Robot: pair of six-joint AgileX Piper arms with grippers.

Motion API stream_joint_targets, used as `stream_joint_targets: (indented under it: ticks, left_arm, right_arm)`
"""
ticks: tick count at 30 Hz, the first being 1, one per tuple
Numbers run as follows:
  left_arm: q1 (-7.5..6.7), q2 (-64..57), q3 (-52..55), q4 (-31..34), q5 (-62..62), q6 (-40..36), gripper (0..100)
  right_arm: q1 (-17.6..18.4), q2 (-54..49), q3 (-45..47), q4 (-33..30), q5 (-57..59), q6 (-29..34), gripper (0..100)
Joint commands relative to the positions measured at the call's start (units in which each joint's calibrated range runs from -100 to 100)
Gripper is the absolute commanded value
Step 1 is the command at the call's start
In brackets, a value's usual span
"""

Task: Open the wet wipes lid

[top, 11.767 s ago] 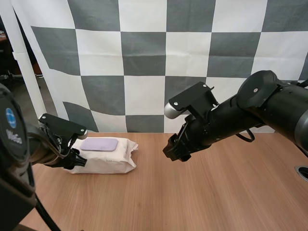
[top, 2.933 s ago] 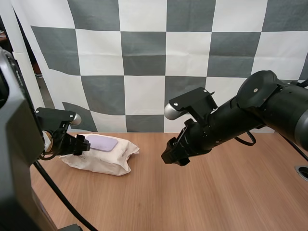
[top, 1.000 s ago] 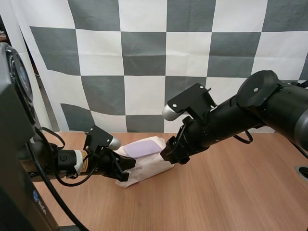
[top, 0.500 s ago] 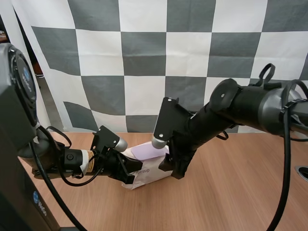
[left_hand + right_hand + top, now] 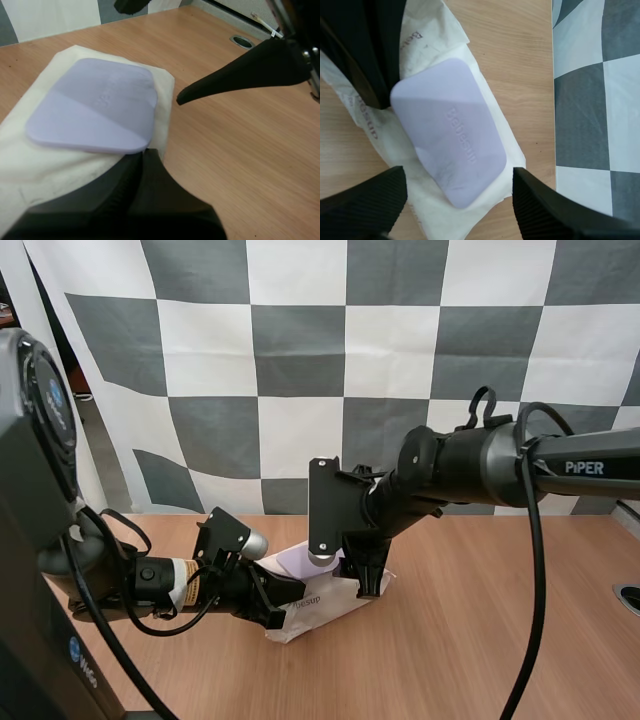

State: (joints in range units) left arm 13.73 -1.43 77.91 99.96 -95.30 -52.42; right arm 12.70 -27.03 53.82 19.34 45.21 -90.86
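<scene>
Two black grippers meet over a white soft pack of wet wipes at the middle of the wooden table. From above, you see the left gripper at the pack's near left end and the right gripper hanging over its far right end. The lilac rounded plastic lid lies shut between them. Your left wrist view adds the left jaws closed together on the wrapper just beside the lid, with one right finger near the lid's right edge. Your right wrist view alone shows the right jaws wide apart, straddling the lid. The likely risk: fingers closing on wrapper rather than the lid's lip would tug the pack from the left grip.
</scene>
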Motion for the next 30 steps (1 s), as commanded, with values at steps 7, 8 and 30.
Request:
stream_joint_targets:
  ticks: [7, 8, 30]
  left_arm:
    - [-0.03, 0.0, 0.1, 0.0, -0.8, 0.0, 0]
    - [-0.03, 0.0, 0.1, 0.0, -1.6, 0.0, 0]
    - [-0.03, 0.0, 0.1, 0.0, -2.8, 0.0, 0]
  right_arm:
    - [0.0, 0.5, 0.1, 0.8, -0.3, -0.6, 91]
    - [0.0, 0.5, 0.1, 1.1, -0.3, -0.7, 85]
    - [0.1, 4.3, 0.1, 3.9, 1.9, -2.1, 73]
